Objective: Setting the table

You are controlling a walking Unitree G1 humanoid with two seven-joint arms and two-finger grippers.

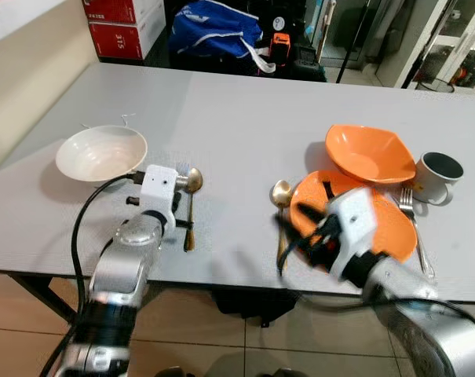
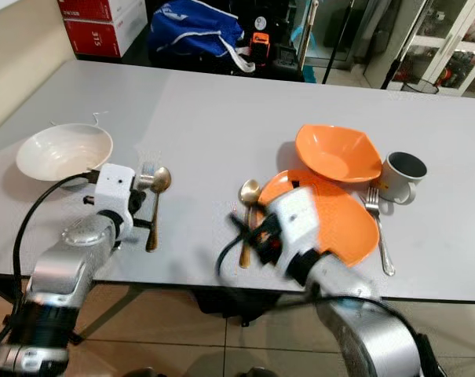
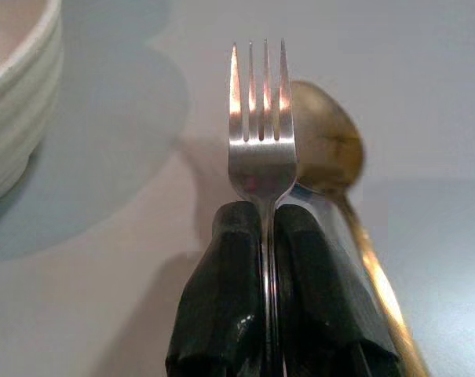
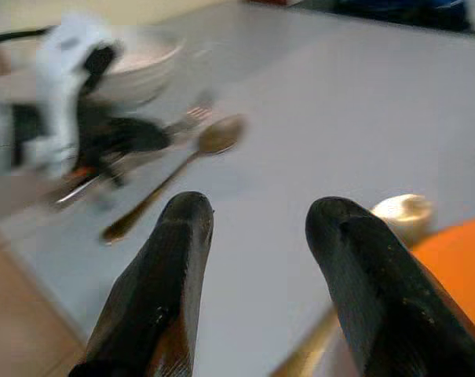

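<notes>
My left gripper (image 3: 268,216) is shut on a silver fork (image 3: 261,126), low over the grey table, tines pointing away from me. A gold spoon (image 3: 323,141) lies right beside the fork, and a white bowl (image 1: 101,151) stands just left of them. My right gripper (image 4: 261,212) is open with nothing between its fingers and is blurred by motion, near the table's front edge. It hovers by a second gold spoon (image 1: 281,196) and the left rim of an orange plate (image 1: 386,228). Behind the plate stand an orange bowl (image 1: 369,153) and a grey mug (image 1: 437,177). Another fork (image 1: 414,228) lies right of the plate.
The grey table (image 1: 245,118) has bare room across its middle and back. Beyond its far edge sit red boxes (image 1: 123,27), a blue bag (image 1: 213,31) and dark gear. A beige wall (image 1: 25,86) runs along the left. Tiled floor lies below the front edge.
</notes>
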